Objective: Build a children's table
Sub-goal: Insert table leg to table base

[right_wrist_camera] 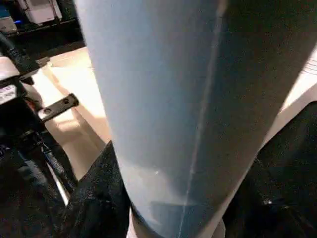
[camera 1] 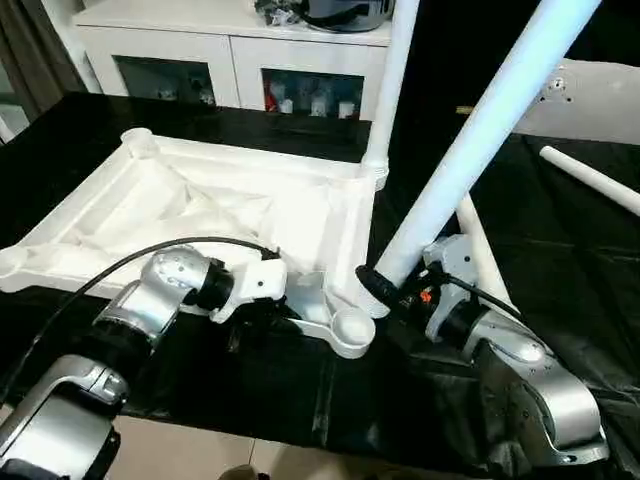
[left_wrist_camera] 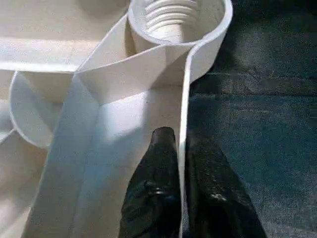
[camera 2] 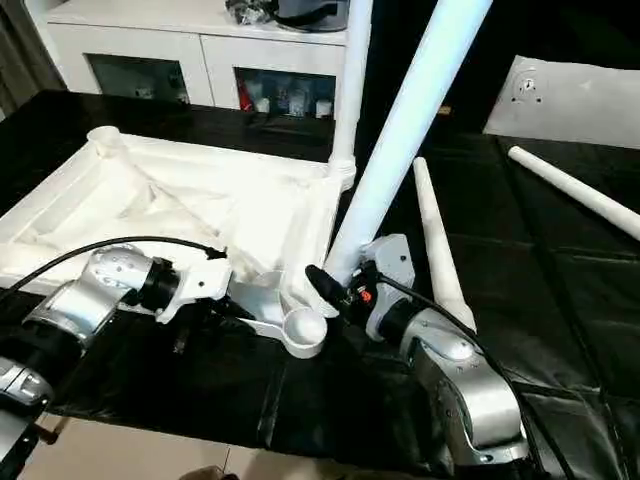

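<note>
Left claw (left_wrist_camera: 181, 198) pinched the tabletop (camera 1: 200, 205) rim beside its near socket (left_wrist_camera: 173, 20) — stiff, light plastic; right claw (camera 1: 385, 285) gripped a slippery leg (camera 1: 470, 150).

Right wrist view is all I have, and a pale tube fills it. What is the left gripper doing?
Observer: The left gripper is pinching the tabletop's raised rim, one finger on each side, near a threaded corner socket.
Operator: Is that socket filled?
Observer: No, it is empty; the held leg slants above it in the right gripper.
Operator: Any leg fitted yet?
Observer: One upright leg stands in the far corner socket.
</note>
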